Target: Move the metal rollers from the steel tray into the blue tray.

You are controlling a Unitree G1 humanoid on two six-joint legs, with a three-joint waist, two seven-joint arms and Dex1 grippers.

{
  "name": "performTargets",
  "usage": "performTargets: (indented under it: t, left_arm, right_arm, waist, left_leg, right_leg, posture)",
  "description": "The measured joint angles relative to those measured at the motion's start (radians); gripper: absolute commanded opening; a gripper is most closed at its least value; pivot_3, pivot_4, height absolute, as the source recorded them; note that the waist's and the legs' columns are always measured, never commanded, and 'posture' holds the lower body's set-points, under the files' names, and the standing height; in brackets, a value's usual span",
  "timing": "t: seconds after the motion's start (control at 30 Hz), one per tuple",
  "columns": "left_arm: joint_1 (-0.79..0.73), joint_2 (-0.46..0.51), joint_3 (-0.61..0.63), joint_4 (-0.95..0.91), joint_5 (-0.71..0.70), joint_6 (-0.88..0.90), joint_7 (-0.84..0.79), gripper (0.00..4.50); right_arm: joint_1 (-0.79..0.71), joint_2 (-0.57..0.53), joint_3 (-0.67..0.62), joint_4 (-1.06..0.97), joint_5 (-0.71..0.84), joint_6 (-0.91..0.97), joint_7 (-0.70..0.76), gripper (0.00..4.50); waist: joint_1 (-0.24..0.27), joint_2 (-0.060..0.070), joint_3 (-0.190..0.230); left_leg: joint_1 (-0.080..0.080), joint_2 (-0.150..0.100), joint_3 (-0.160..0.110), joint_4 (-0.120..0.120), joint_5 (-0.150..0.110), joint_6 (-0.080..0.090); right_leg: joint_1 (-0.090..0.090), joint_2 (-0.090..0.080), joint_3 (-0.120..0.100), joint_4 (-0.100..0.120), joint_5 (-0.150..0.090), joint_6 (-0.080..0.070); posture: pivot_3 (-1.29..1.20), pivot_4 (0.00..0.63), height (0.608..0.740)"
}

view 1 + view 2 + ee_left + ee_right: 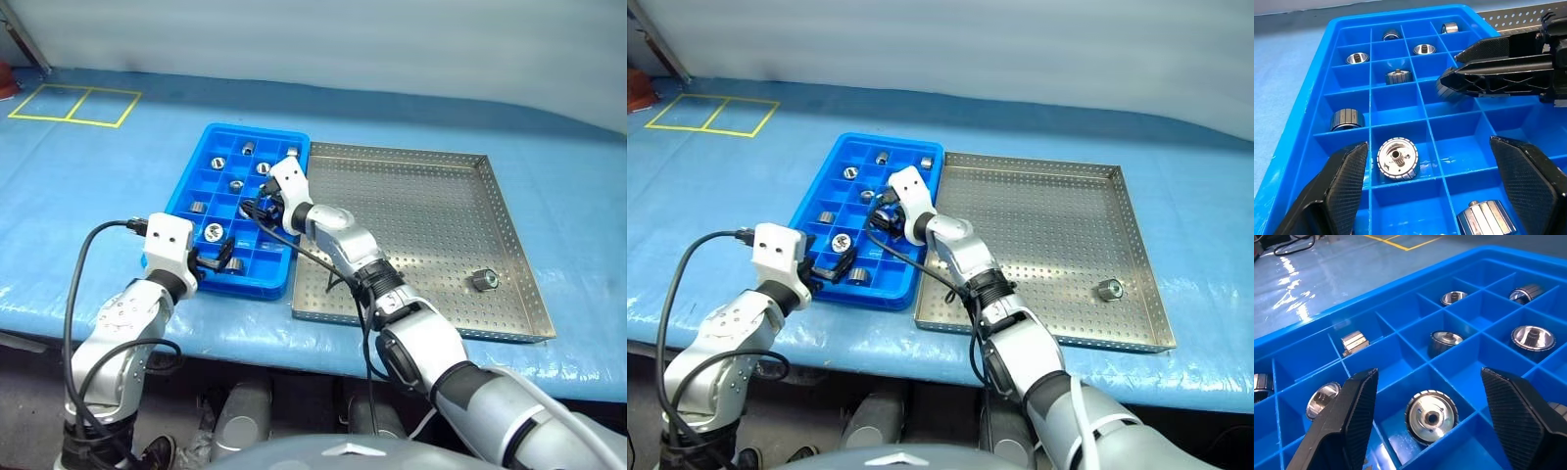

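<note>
The blue tray [223,147] holds several metal rollers [1397,159] in separate compartments. My right gripper [258,209] hovers over the tray's middle, open. In the right wrist view a roller [1431,417] lies in the compartment below the gap between its fingers [1352,416], touching neither. My left gripper [217,258] is open and empty, low over the near end of the blue tray, its fingers [1337,186] spread wide. One roller [484,279] lies near the right rim of the steel tray [411,206], which sits directly right of the blue tray.
A blue cover [118,186] spreads over the table. Yellow tape squares [73,103] mark its far left corner. A black cable [83,264] loops from my left wrist over the table's front edge.
</note>
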Motion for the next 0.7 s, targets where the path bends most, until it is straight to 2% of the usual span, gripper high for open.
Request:
performTargets:
  t: [0.17, 0.37, 0.5, 0.7]
  left_arm:
    - [-0.047, -0.015, -0.045, 0.008, -0.002, 0.000, -0.011, 4.36]
    - [-0.111, -0.042, -0.145, 0.051, -0.007, -0.010, -0.063, 4.36]
    - [-0.171, -0.063, -0.223, 0.108, -0.005, -0.029, -0.099, 4.36]
    - [-0.242, -0.077, -0.298, 0.193, 0.006, -0.076, -0.150, 4.36]
  right_arm:
    - [0.126, -0.042, 0.000, -0.286, -0.001, 0.056, -0.034, 3.34]
    - [0.362, -0.223, -0.003, -0.671, -0.064, 0.255, -0.104, 3.34]
    - [0.492, -0.290, -0.045, -0.814, -0.097, 0.370, -0.174, 3.34]
    - [0.593, -0.316, -0.164, -0.875, -0.170, 0.440, -0.347, 3.34]
  waist:
    - [0.005, 0.000, 0.000]
    - [0.006, 0.000, 0.000]
    - [-0.017, 0.000, 0.000]
    - [-0.068, 0.000, 0.000]
  left_leg:
    - [0.000, 0.000, 0.000, 0.000, 0.000, 0.000]
    - [-0.001, -0.001, 0.000, 0.002, 0.000, 0.000]
    - [-0.001, -0.001, 0.001, 0.002, 0.000, 0.000]
    - [-0.001, -0.001, 0.002, 0.003, 0.000, 0.000]
  right_leg:
    - [0.000, 0.000, 0.000, 0.000, 0.000, 0.000]
    - [0.001, -0.002, 0.000, -0.001, 0.000, 0.001]
    - [0.000, -0.001, 0.001, 0.000, 0.000, 0.000]
    - [0.000, -0.001, 0.002, 0.000, 0.000, 0.001]
  posture:
    - [0.28, 0.150, 0.740]
    - [0.20, 0.150, 0.740]
    - [0.13, 0.150, 0.740]
    - [0.07, 0.150, 0.740]
